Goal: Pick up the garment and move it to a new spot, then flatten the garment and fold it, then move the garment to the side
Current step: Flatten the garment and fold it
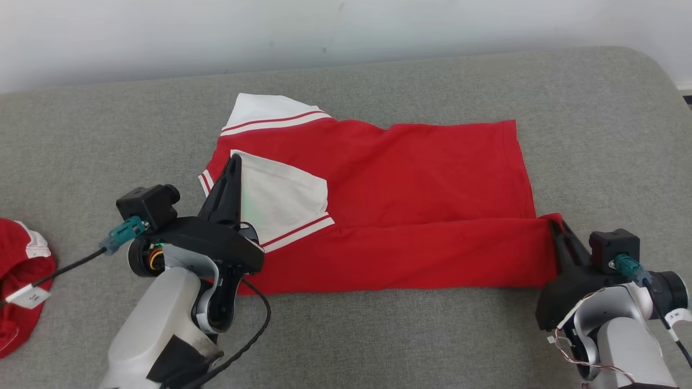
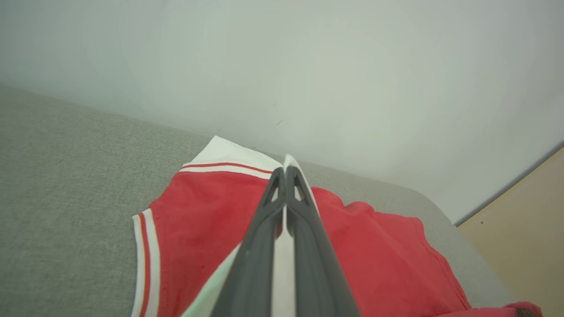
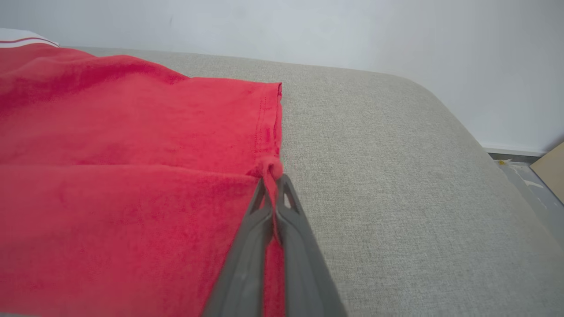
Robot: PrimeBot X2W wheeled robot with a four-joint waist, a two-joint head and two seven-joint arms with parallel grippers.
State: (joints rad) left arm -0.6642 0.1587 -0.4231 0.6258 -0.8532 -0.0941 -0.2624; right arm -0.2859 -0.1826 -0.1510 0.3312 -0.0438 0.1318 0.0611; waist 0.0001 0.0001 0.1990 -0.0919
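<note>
Garment (image 1: 411, 178), red with white sleeves, is spread across the middle of the grey pad (image 1: 378, 335), with its near strip doubled over toward the far side. At the far left edge another red cloth (image 1: 16, 286) is seen, well apart from it. The left gripper (image 1: 234, 162) is clamped together on the corner of a white sleeve (image 1: 281, 202) at the garment's left end. At the right end, the right gripper (image 1: 554, 222) is pinched tight on the red corner of the folded strip, where the hem (image 3: 269, 127) is bunched between its fingers.
</note>
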